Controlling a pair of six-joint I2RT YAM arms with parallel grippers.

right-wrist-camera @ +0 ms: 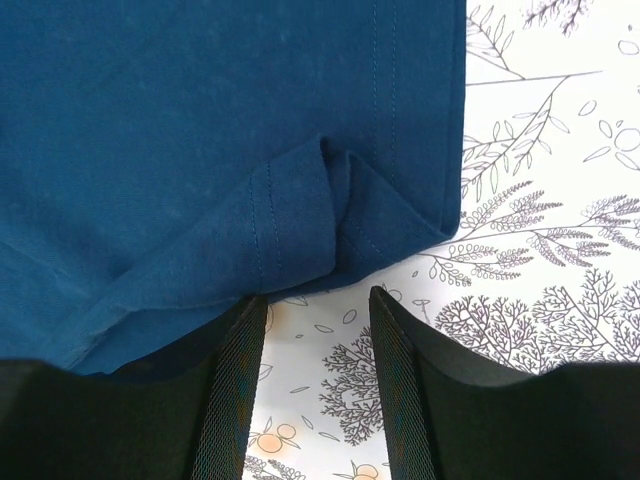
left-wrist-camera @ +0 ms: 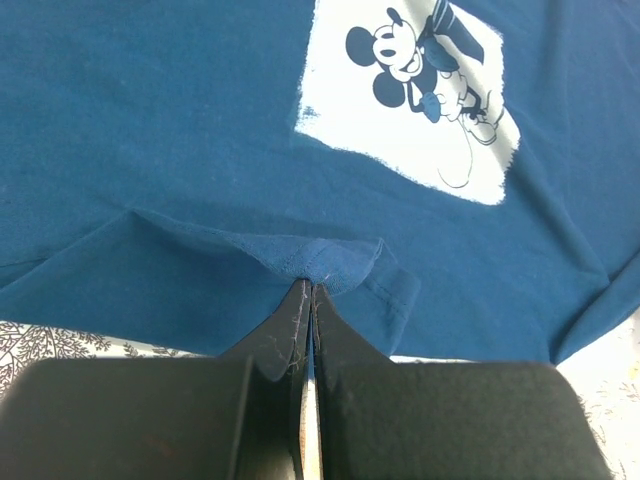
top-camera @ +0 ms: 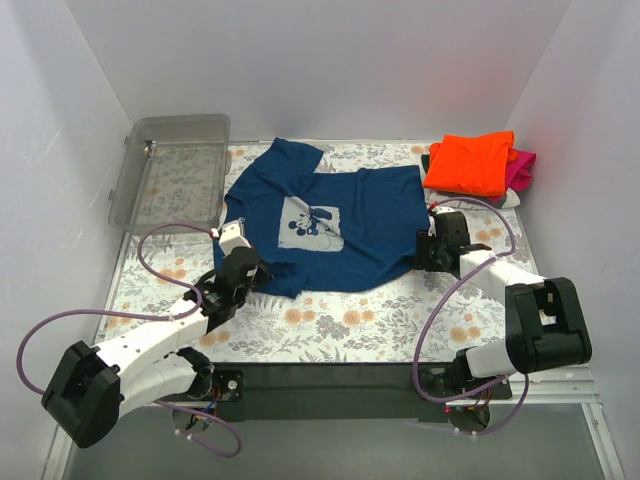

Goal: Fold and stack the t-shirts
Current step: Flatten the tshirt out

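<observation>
Navy t-shirt (top-camera: pixel 370 220) lies print-up, its long axis pointing hem-first toward the folded orange t-shirt (top-camera: pixel 468 162); left fingers (left-wrist-camera: pixel 275 340) clamp its near edge, right fingers (right-wrist-camera: pixel 235 380) stand part-open and empty at its hem.

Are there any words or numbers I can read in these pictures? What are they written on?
No words, numbers or labels can be read anywhere.
The navy blue t-shirt has only a cartoon print: a picture, no letters.
The orange t-shirt, the clear plastic bin and the flowered tablecloth show no writing.
</observation>
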